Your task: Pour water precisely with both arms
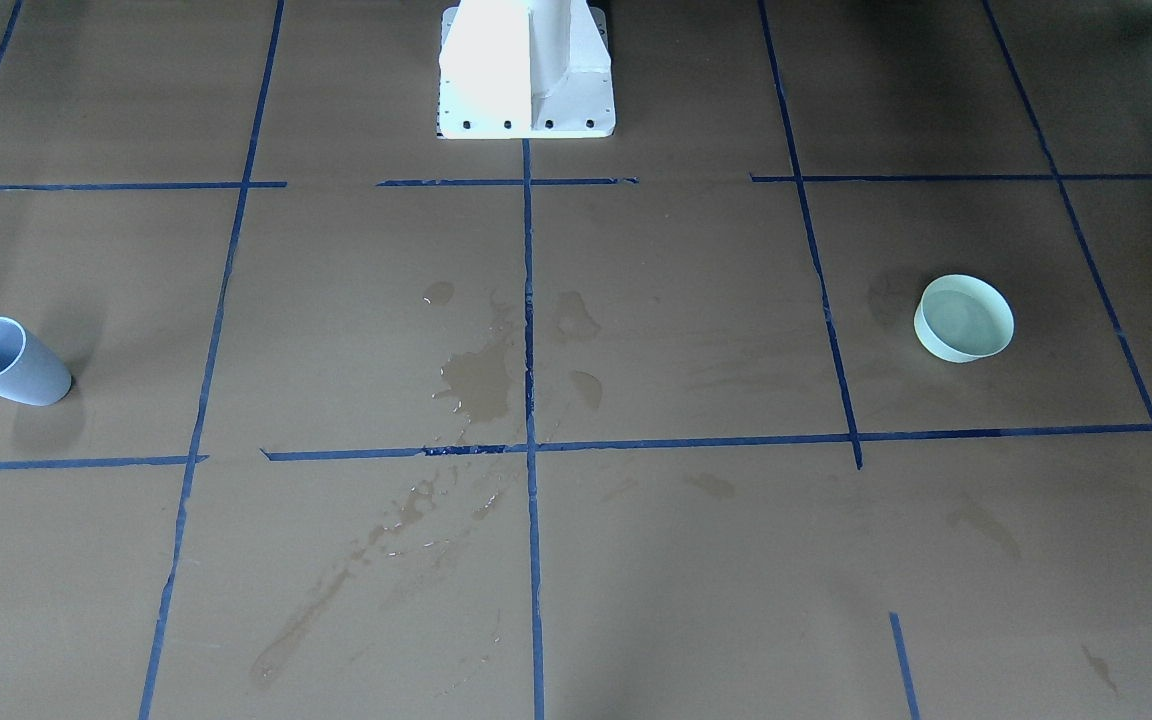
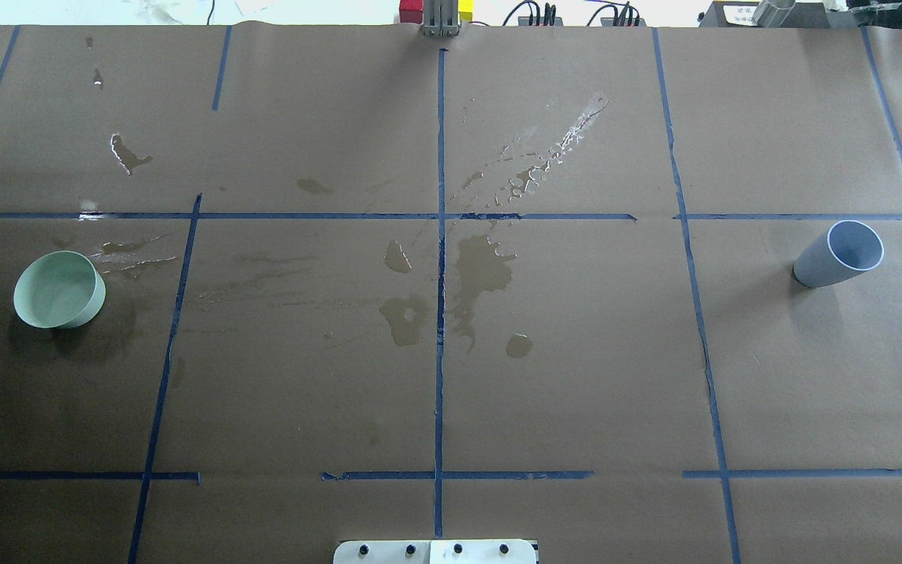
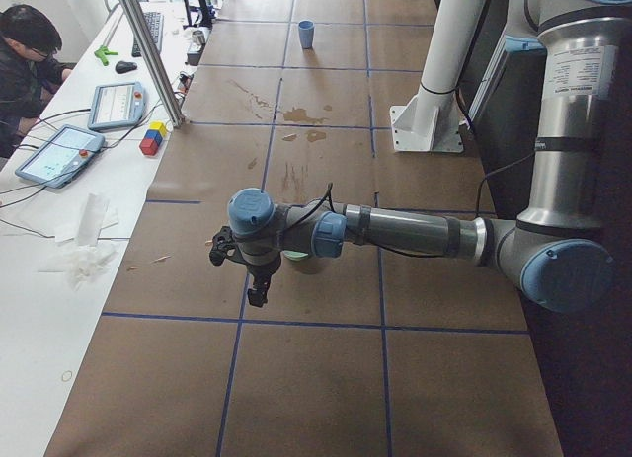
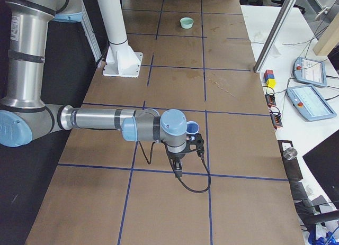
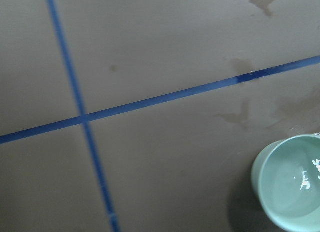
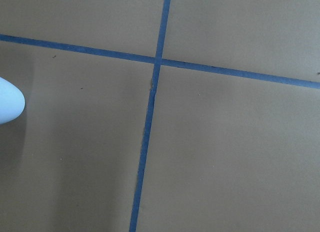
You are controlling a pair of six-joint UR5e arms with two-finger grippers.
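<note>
A pale green bowl stands upright on the brown paper at the far left. A grey-blue cup stands at the far right, well apart from it. Dark wet stains spread beside the central blue tape line. The white pedestal base shows at the near edge.

You have open bench between the green bowl at the left end and the blue cup at the right; only flat wet patches lie between. The white pedestal stands at the robot's edge.
</note>
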